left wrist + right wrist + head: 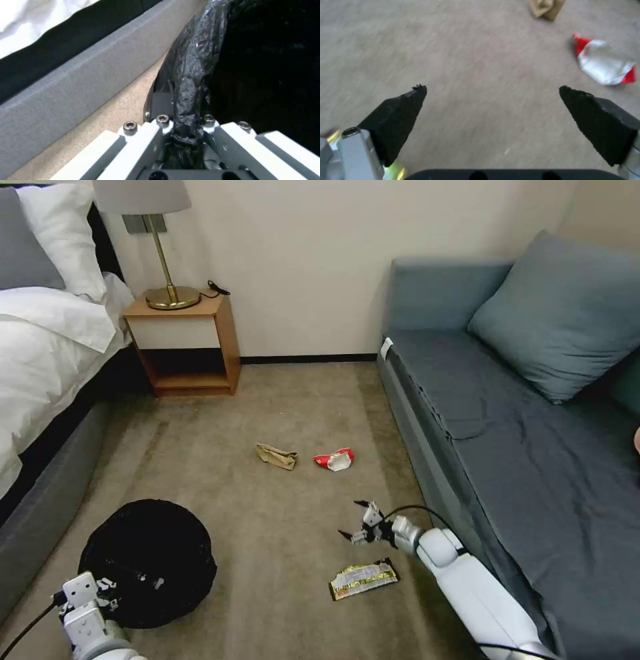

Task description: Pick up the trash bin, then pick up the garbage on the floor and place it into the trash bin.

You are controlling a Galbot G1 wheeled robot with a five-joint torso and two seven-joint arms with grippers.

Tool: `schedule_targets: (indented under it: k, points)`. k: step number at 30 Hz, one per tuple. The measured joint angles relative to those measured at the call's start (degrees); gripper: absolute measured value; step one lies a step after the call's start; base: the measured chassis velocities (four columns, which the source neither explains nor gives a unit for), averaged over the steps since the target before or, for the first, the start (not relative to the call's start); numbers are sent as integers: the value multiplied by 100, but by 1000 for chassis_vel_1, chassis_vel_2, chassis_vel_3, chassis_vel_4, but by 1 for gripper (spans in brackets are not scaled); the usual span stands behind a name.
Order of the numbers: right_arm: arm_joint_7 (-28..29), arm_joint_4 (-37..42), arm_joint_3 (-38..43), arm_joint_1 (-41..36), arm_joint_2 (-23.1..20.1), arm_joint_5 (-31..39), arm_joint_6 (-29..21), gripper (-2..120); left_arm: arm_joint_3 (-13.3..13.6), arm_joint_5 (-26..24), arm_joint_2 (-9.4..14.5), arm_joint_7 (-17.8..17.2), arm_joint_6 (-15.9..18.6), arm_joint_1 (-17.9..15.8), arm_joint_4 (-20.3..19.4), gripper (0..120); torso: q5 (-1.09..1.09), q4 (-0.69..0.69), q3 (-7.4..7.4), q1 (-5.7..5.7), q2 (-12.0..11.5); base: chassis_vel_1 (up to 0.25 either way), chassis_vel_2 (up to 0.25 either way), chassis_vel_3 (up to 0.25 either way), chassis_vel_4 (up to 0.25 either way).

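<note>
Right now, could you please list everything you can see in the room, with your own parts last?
trash bin: one, lined with a black bag, on the carpet near the bed, at the robot's left
brown paper bag: one, crumpled, mid-floor
red-and-white wrapper: one, crumpled, beside the paper bag, apart from it
black-and-yellow snack wrapper: one, flat on the carpet below the right claw
bed: one, white linen, grey base, left
nightstand: one, wooden, against the wall
lamp: one, brass, on the nightstand
sofa: one, blue-grey, right
cushion: one, blue-grey, on the sofa
left claw: clamped on the bin's bag-covered rim
right claw: open, above bare carpet
</note>
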Motion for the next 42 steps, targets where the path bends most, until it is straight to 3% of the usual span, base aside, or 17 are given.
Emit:
schedule_targets:
  k: [21,30,42]
  points:
    - [-33,648,162,-986,-393,-852,13,100,20,59,87,17,-36,-86,64,1,-2,0,1,0,0,0,0,0,0]
    - [1,509,382,-1152,-359,-1389,186,100,86,91,113,24,-61,-115,109,1,-1,0,0,0,0,0,0,0,0]
    - [66,-59,467,-910,-229,-1405,402,100,103,134,90,23,-136,-35,110,1,-2,0,0,0,1,0,0,0,0]
